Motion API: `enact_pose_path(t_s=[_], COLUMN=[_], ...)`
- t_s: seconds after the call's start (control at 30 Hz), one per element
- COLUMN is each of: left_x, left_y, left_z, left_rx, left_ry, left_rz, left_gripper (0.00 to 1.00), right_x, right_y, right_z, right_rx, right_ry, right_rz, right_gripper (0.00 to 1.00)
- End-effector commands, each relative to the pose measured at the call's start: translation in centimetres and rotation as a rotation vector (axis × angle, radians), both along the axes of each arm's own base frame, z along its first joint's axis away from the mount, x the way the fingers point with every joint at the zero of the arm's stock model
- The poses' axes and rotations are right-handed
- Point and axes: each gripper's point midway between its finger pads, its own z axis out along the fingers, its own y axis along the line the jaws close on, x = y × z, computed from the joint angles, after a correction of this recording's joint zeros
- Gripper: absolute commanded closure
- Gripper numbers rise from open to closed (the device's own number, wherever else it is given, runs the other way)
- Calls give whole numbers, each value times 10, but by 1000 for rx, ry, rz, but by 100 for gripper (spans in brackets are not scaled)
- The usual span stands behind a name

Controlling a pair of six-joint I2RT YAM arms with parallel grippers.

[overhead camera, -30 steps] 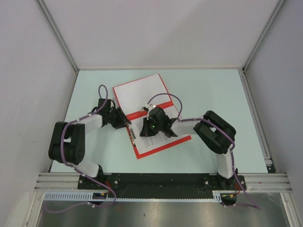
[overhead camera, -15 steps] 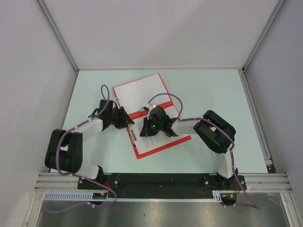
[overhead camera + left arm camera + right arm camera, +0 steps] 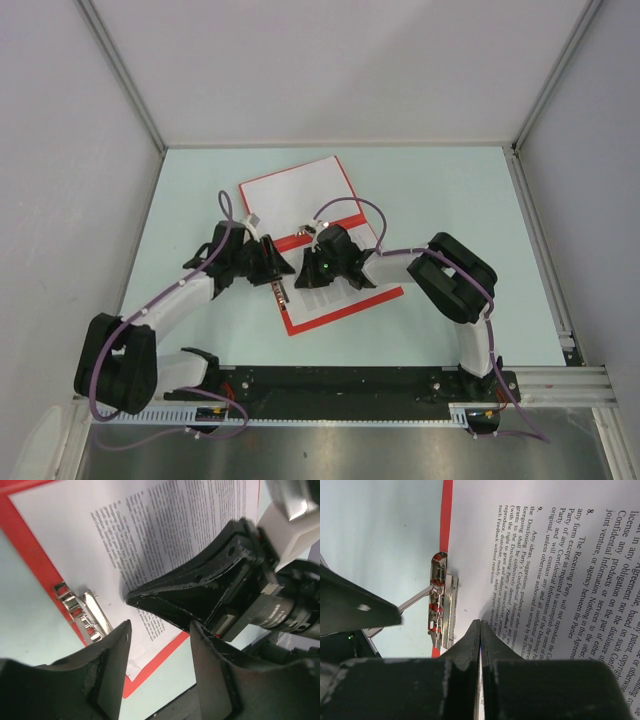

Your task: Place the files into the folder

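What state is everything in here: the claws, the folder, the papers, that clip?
Bright red plastic folder: open, lying flat.
White printed paper sheets: lying on it, text up.
Silver metal clip: lever sticking out sideways.
Left claw: open, beside the clip.
Right claw: shut, tip on the sheets.

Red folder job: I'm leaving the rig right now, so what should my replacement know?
Left gripper: fingers apart, holding nothing, beside the silver metal clip on the flat red plastic folder.
Right gripper: fingers shut, tip pressing down on the white printed paper sheets.
Things: the folder lies open, with the sheets on its inside.
Done: sheets laid in the folder.
Left: the clip's lever stands raised, and I cannot tell whether the sheets' edge is under it. Probably press it down on them, then close the folder.
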Motion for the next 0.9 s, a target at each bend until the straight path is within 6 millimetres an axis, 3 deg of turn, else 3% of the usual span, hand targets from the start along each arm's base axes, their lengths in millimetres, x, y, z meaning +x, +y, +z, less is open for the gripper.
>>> enact_pose_path(t_s=[0.0,0.03,0.1,0.13,0.17,0.33,0.37,0.4,0.87], left_x=[34,40,53,56,65,80,79,79,64], left_y=[18,24,20,19,16,17,17,17,30], left_z=[35,21,22,4,5,-28,-40,-42,-67], left_rx=[18,32,33,49,47,82,84,78,117], left_ry=[-66,1,17,73,63,124,157,163,192], left_rz=[73,89,56,44,31,37,42,44,113], left_gripper=[54,60,63,66,67,74,75,80,90], right_x=[-13,-13,-13,-14,-13,-14,-15,-15,-15], right_y=[-21,-21,-21,-18,-17,-10,-9,-8,-9], right_z=[-42,-42,-41,-39,-38,-29,-28,-27,-23], right_rx=[-111,-111,-106,-98,-92,-52,-52,-49,-42], right_ry=[84,89,94,90,93,101,97,94,108], right_rz=[-16,-19,-28,-25,-33,-32,-30,-24,-31], right_gripper=[100,100,100,100,100,100,100,100,98])
